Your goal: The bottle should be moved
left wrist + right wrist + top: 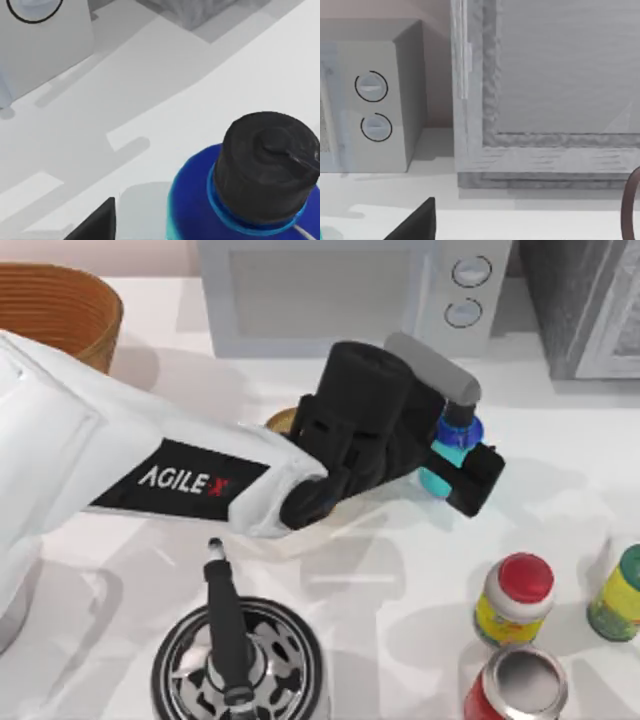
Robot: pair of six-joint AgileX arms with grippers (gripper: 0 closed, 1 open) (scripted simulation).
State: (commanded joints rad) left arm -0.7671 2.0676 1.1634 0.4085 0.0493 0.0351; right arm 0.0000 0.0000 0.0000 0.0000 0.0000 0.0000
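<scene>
Two jaws of the left gripper point(455, 462) stand open around the bottle point(452, 448), at about two o'clock from the worktop point(560, 440) centre, before the microwave point(340, 295).

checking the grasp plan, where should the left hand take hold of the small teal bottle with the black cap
Grip the small teal bottle with blue shoulder and black round cap on its teal body, below the shoulder. It stands upright, so come in level from the top view's left, where the left hand already sits around it. The narrow black cap offers less surface.
</scene>
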